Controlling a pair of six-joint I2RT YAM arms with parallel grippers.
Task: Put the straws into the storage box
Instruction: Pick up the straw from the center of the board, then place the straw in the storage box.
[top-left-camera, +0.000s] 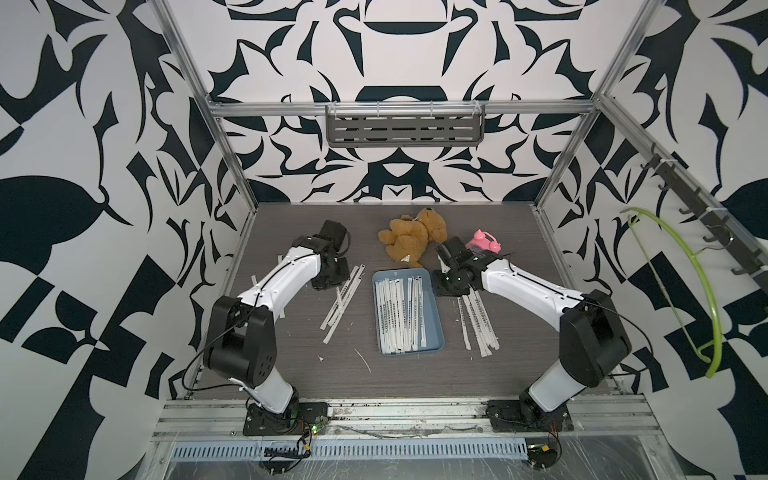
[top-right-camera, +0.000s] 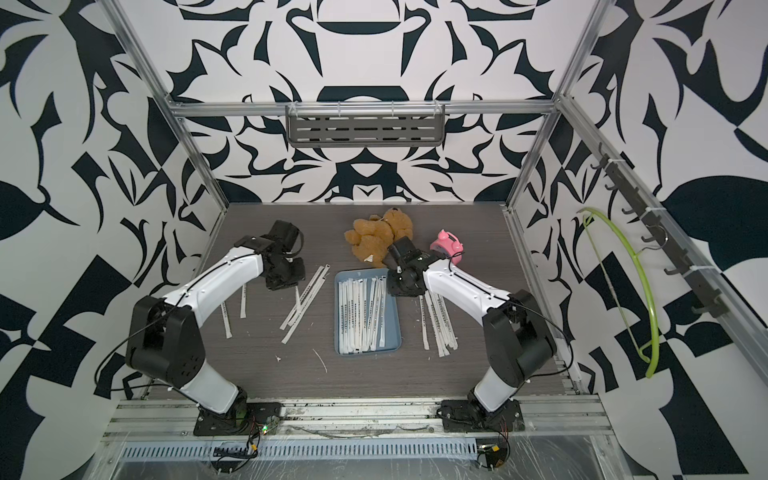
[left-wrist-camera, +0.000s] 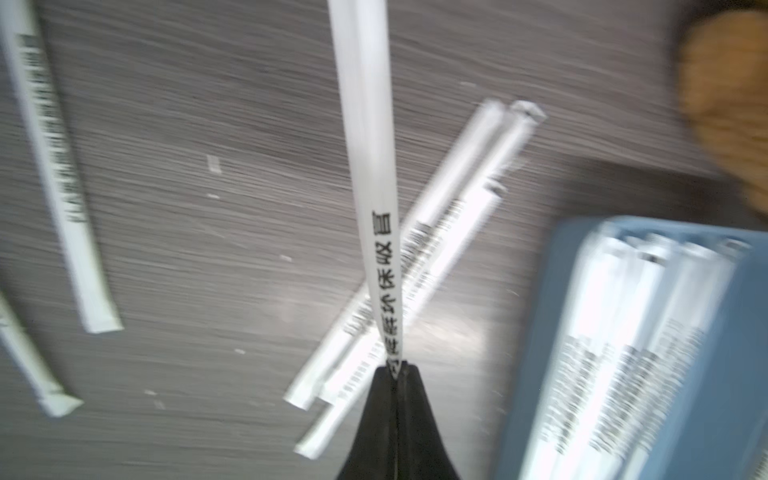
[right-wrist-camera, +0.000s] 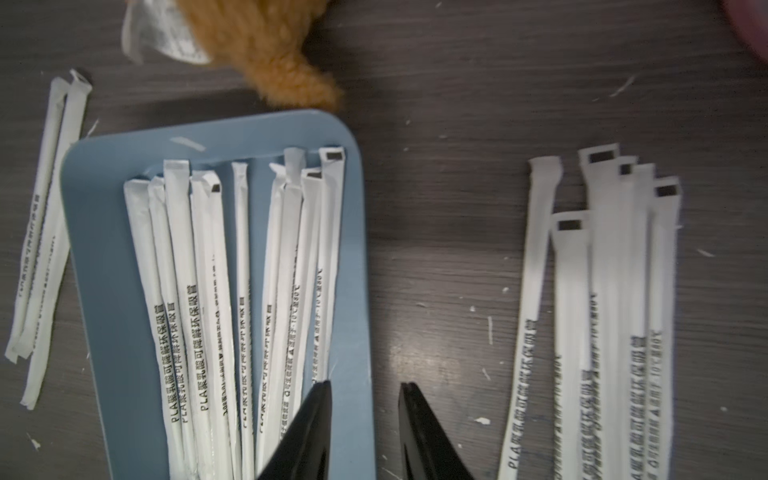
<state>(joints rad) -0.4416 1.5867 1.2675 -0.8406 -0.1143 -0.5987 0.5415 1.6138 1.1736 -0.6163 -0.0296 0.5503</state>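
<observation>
One straw (left-wrist-camera: 368, 166) is pinched in the left tool (left-wrist-camera: 397, 370).

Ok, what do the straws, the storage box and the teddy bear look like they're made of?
Straws: matte white paper wrappers, creased and crimped at the ends, with black print; contents mostly hidden. Storage box: probably moulded plastic, with a smooth satin blue-grey finish and rounded corners. Teddy bear: brown plush fabric with a fuzzy, curly pile.

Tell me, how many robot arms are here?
2. The left arm reaches over loose straws left of the blue tray; the right arm reaches to the tray's far right corner. None seems hidden.
</observation>
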